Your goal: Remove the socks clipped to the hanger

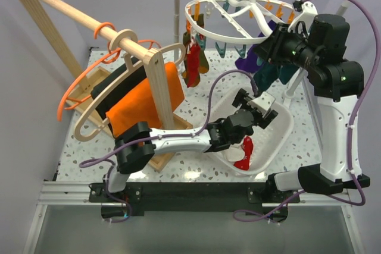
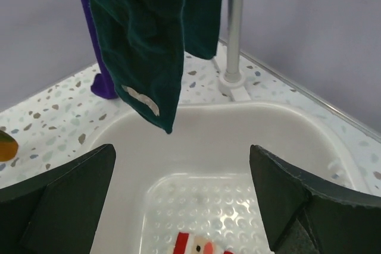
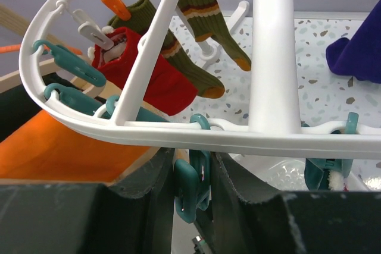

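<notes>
**Sock removal, partly done.** The hanger (image 3: 268,141), a white oval frame, hangs by its hook from a rail above the counter (image 1: 202,96). A red sock (image 3: 155,81) and a striped sock (image 3: 196,10) are clipped on one side of the frame. A dark green sock (image 2: 149,40) and a purple sock (image 3: 357,57) are clipped on the other. One red-and-white sock (image 1: 244,154) lies loose in the white basin (image 1: 284,129). The basin stands under the frame, evidently so that freed socks have somewhere to land.

The left jaws hover well above the basin, spread wide, with nothing between the fingers (image 2: 65,206). The loose sock lies far below them.

The right jaws are raised to the underside of the frame and narrowed around a teal clip (image 3: 191,197), with one finger on each side. They appear to pinch it. It cannot be told whether this grip is meant to spring the clip or only to steady the frame, nor whether this clip holds a sock.

At least four socks remain clipped, so most of the task lies ahead. Because the frame hangs from a single hook, it is likely to swing or tilt under any pull. This favours one arm bracing the frame while the other draws a sock downward.
</notes>
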Robot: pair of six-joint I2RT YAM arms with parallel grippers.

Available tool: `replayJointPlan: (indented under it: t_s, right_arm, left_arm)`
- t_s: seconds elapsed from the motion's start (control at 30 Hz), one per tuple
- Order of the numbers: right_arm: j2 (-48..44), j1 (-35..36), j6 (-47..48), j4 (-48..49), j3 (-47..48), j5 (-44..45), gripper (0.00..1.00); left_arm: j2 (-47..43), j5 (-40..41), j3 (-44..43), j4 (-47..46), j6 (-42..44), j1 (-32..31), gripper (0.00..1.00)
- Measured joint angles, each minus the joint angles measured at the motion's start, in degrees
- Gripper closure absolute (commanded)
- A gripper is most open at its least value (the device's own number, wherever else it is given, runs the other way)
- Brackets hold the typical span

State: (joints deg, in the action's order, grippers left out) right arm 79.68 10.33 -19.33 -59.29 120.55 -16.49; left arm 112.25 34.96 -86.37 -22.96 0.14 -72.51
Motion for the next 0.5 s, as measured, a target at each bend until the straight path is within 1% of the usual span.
replayJointPlan:
  t_s: [0.17,0.33,0.4,0.43,0.5]
  right_arm:
    - [0.0,0.0,-0.5,0.0,0.6,-0.7,1.00]
    - [0.0,-0.2,-0.8,0.0,0.6,-1.3,1.00]
    - [0.0,-0.2,-0.9,0.0,0.6,-1.6,1.00]
    - [0.0,-0.2,-1.0,0.0,0.6,-1.8,1.00]
    - [0.0,-0.2,-1.2,0.1,0.6,-2.8,1.00]
  left_arm:
    - [7.6,5.2,-6.8,-5.5,4.5,0.1,0.00]
    - [14.2,8.1,-12.5,-11.3,10.0,0.4,0.08]
    - [16.0,8.7,-13.1,-14.1,11.6,0.7,0.15]
    - [17.1,9.0,-13.7,-15.8,12.7,0.9,0.24]
    - [19.2,9.5,-15.1,-18.3,14.4,1.6,0.30]
